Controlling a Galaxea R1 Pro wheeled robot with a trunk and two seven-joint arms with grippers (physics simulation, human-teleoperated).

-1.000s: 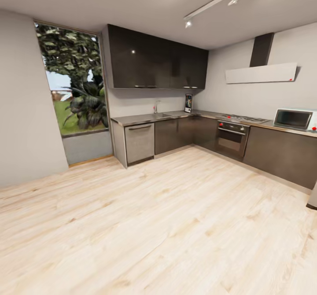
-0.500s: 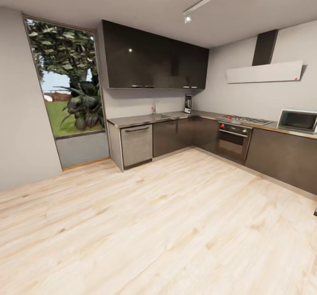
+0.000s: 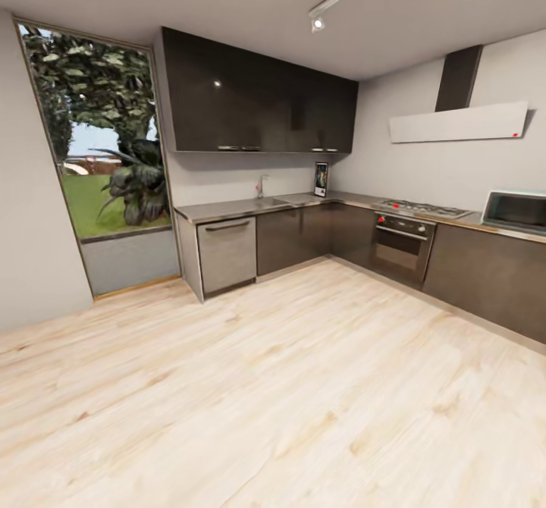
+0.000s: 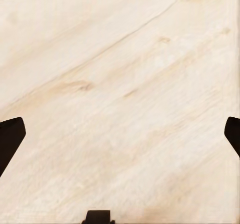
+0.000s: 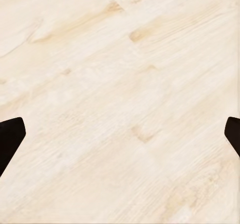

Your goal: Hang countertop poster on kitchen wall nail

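Observation:
Far across the room, the poster [image 3: 321,179] stands upright on the grey kitchen countertop [image 3: 227,208], leaning against the back wall near the corner; its black frame, white border and dark picture are small at this distance. The countertop runs in an L over dark cabinets, with a sink tap [image 3: 262,186] and a gas hob [image 3: 421,208]. My left gripper [image 4: 120,139] is open over bare wood floor, its dark fingertips [image 4: 10,139] wide apart. Over the floor too, my right gripper [image 5: 120,136] is open, with its fingertips [image 5: 10,139] at the picture's edges. No wall nail can be made out.
Light wood floor [image 3: 288,387] stretches between me and the cabinets. A dishwasher [image 3: 226,254] ends the left run, an oven [image 3: 400,246] sits under the hob, and a microwave [image 3: 514,211] stands at the right. A tall window [image 3: 95,140] is at the left; dark wall cupboards [image 3: 258,106] hang above.
The whole head view has shifted: the kitchen looks a little nearer and the window and cupboards have slid left, so the camera moved forward and turned. Nothing in the room itself moved.

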